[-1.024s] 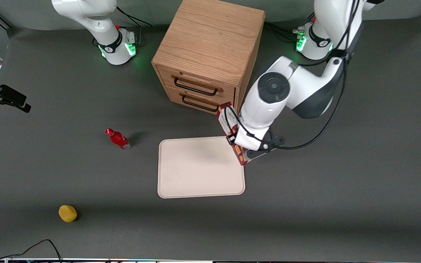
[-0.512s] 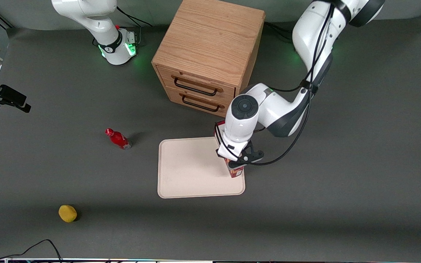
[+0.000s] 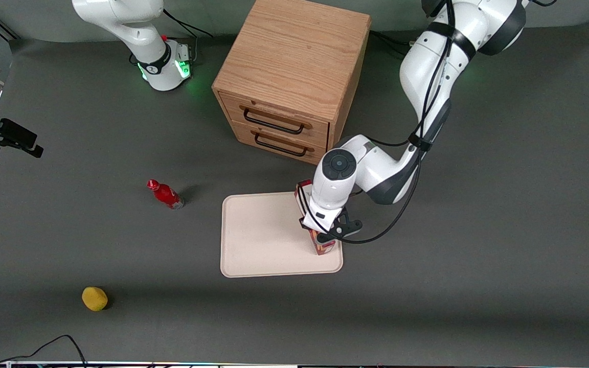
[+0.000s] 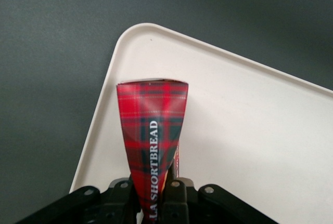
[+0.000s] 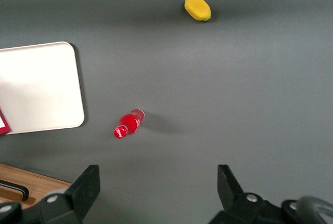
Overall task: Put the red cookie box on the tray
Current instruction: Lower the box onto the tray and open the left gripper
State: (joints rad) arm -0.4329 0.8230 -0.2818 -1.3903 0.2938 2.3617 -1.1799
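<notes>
Fingers clamp red cookie box — "SHORTBREAD" — over tray.

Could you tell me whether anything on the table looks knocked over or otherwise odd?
Only the small red bottle, which lies on its side on the table. The gripper holds the red cookie box over the tray.

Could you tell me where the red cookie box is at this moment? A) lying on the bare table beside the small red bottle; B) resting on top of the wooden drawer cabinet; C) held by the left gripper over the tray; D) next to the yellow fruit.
C: the gripper is shut on the red cookie box, which sits over the tray near its edge.
</notes>
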